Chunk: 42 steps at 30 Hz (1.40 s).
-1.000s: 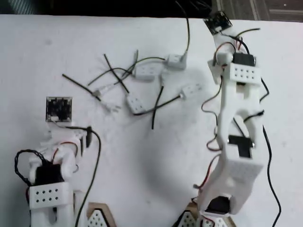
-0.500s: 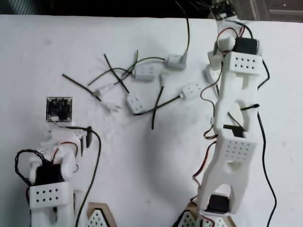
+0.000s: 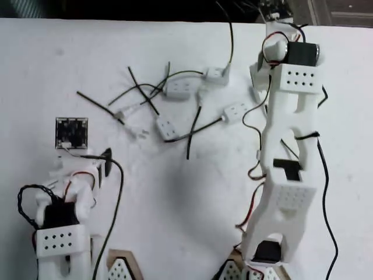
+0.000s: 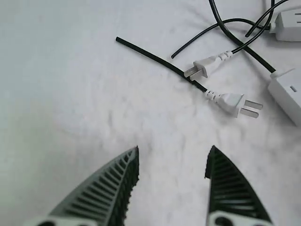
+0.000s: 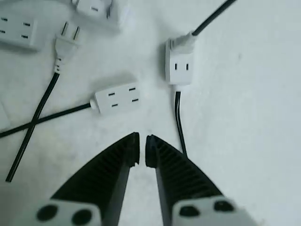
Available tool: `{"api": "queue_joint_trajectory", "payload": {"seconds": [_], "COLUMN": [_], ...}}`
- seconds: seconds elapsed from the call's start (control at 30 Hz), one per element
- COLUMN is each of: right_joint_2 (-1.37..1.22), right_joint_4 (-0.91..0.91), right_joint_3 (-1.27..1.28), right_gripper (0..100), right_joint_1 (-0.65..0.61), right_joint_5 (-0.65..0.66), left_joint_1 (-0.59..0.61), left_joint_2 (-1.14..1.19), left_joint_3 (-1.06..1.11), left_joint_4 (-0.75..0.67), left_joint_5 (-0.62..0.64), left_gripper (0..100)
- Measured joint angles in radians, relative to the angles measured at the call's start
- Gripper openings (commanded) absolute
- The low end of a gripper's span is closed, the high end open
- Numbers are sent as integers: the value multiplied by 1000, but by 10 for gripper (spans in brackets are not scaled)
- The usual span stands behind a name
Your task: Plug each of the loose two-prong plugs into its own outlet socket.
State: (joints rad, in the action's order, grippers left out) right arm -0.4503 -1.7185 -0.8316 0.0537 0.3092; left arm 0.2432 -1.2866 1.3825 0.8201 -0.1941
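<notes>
Several loose plugs (image 4: 233,101) among outlet sockets (image 5: 115,98) on the white table (image 3: 175,204)

A robotics lab bench: white table (image 3: 175,221), exposed circuit board (image 3: 72,133), printed robot arm (image 3: 285,134).

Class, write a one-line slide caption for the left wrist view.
Left gripper, open, over the white table; two unplugged two-prong plugs lie ahead beside outlet sockets.

You will see a plain white surface (image 3: 175,204). The loose plugs (image 4: 207,66) and outlet sockets (image 5: 115,99) are white, on black cords (image 4: 150,54). The left claw (image 4: 174,149) is dark grey and ribbed; the right claw (image 5: 143,139) is black and ribbed.
</notes>
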Motion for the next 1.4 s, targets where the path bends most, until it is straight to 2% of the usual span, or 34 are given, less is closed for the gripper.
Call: {"api": "queue_joint_trajectory", "payload": {"seconds": [0.2, 0.4, 0.53, 0.7, 0.87, 1.0, 1.2, 1.4], "right_joint_2": [350, 692, 859, 1040, 1181, 1246, 1261, 1263], "right_joint_4": [0, 6, 89, 204, 344, 419, 436, 436], "right_joint_3": [413, 856, 1151, 1418, 1557, 1605, 1608, 1608], "right_gripper": [17, 17, 17, 17, 17, 17, 17, 17], "right_joint_1": [-52, -86, -80, -74, -52, 9, 48, 46], "right_joint_5": [-3, -11, -18, -91, -230, -305, -351, -356], "left_joint_1": [-6, -157, -255, -324, -408, -468, -549, -595], "left_joint_2": [0, 32, 187, 496, 852, 1125, 1511, 1834], "left_joint_3": [-118, -304, -436, -652, -910, -1106, -1389, -1674], "left_joint_4": [81, 281, 333, 339, 339, 339, 339, 353], "left_joint_5": [-114, -215, -258, -269, -282, -367, -503, -519], "left_gripper": [242, 241, 241, 246, 318, 315, 303, 290]}}
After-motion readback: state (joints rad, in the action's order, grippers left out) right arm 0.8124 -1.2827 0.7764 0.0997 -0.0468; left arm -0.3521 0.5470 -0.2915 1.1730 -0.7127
